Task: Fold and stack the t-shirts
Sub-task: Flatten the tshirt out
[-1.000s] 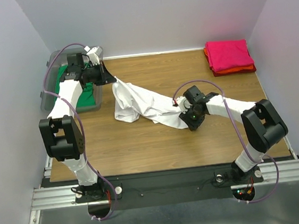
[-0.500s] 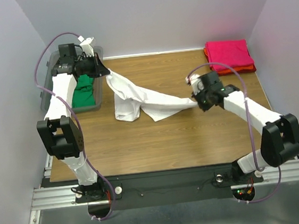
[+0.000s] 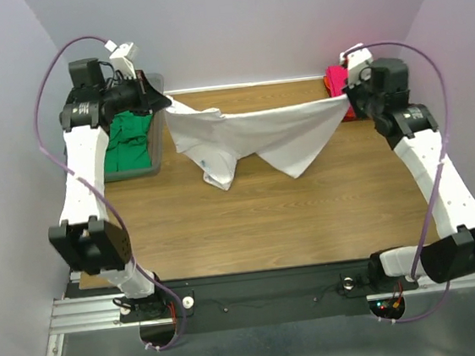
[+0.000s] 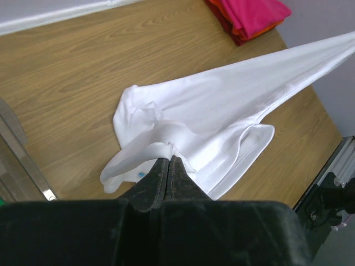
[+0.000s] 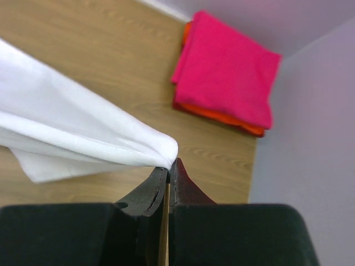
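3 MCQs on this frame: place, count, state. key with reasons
1. Where is the green t-shirt?
A) in the grey bin
B) spread on the table
C) in the right fingers

2. How many shirts are in the far-right stack?
A) one
B) three
C) four

3. The white t-shirt is:
A) flat on the table
B) in the bin
C) stretched between both grippers

1 A: it lies inside the bin walls.
2 B: magenta t-shirt over orange t-shirt over dark red t-shirt.
3 C: left gripper and right gripper each pinch an end.
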Controlling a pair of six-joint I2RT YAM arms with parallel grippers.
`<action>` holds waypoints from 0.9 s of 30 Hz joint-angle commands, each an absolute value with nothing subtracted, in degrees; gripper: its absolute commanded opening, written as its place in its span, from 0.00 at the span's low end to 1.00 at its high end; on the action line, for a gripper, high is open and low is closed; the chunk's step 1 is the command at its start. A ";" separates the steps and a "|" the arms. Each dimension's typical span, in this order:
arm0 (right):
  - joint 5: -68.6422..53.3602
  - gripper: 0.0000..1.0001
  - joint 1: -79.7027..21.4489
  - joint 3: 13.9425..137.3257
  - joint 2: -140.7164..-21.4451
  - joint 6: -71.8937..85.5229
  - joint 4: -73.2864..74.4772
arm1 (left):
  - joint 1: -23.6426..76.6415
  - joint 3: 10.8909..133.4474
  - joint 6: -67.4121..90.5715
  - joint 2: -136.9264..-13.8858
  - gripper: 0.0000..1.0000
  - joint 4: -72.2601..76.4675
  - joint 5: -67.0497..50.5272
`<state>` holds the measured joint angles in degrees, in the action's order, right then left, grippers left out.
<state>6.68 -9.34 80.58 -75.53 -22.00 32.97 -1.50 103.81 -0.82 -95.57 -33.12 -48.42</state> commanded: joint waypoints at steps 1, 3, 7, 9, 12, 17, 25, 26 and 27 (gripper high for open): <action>10.80 0.01 -6.42 86.73 -70.32 -25.30 33.13 | -1.58 99.52 6.04 -80.02 0.00 -26.83 -47.48; 11.77 0.01 -6.15 88.50 -69.87 -26.36 33.05 | -1.58 97.13 7.29 -76.55 0.00 -24.79 -46.76; 13.18 0.01 -6.06 93.95 -70.75 -27.77 33.13 | -1.58 93.96 11.24 -71.02 0.00 -21.01 -45.00; 13.10 0.01 -6.06 94.74 -72.58 -28.03 32.96 | -1.58 92.03 15.09 -70.40 0.00 -17.33 -43.16; 13.45 0.01 -5.98 94.40 -76.71 -28.48 31.30 | -1.58 90.01 18.62 -71.97 0.00 -11.88 -41.57; 13.45 0.01 -5.19 97.19 -85.85 -28.39 23.66 | -1.41 92.19 21.61 -80.05 0.00 -2.65 -40.00; 11.52 0.00 -1.32 124.77 -106.33 -25.67 21.36 | -1.41 117.25 23.55 -104.22 0.00 1.56 -40.51; 11.51 0.01 -0.97 127.94 -108.09 -25.32 21.27 | -1.41 123.42 23.99 -106.07 0.00 3.93 -41.56; 11.60 0.01 -0.79 134.67 -112.11 -25.14 21.01 | -1.32 126.18 26.87 -107.74 0.00 5.61 -42.01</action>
<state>10.70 -2.74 118.78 -108.88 -26.68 27.57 -1.17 113.08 22.37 -107.57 -5.52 -40.64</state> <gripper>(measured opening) 0.031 0.022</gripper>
